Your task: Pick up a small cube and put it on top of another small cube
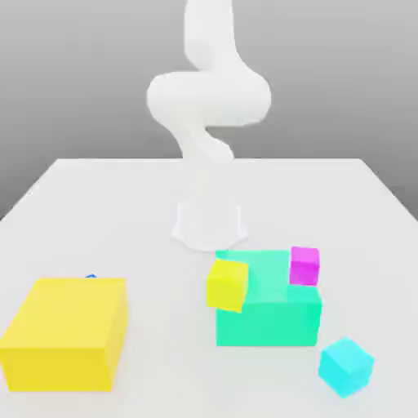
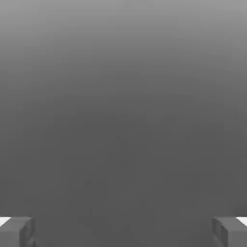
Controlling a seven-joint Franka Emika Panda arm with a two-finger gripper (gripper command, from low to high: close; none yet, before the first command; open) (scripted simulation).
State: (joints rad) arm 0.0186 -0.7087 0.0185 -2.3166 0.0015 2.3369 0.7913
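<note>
The small cube (image 1: 346,366) sits near the table's (image 1: 98,188) front edge, towards the exterior view's right, its faces plain. Behind it, apart, the teal block (image 1: 269,314) carries a magenta cube (image 1: 304,265); a yellow cube (image 1: 227,284) leans on its corner. The large yellow block (image 1: 65,333) nearly hides something blue (image 1: 91,277). The gripper (image 2: 123,231), spread wide, holds nothing; only its fingertips (image 2: 17,230) show.

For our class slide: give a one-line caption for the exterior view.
White arm behind a teal block with yellow and magenta cubes, cyan cube nearby.
</note>
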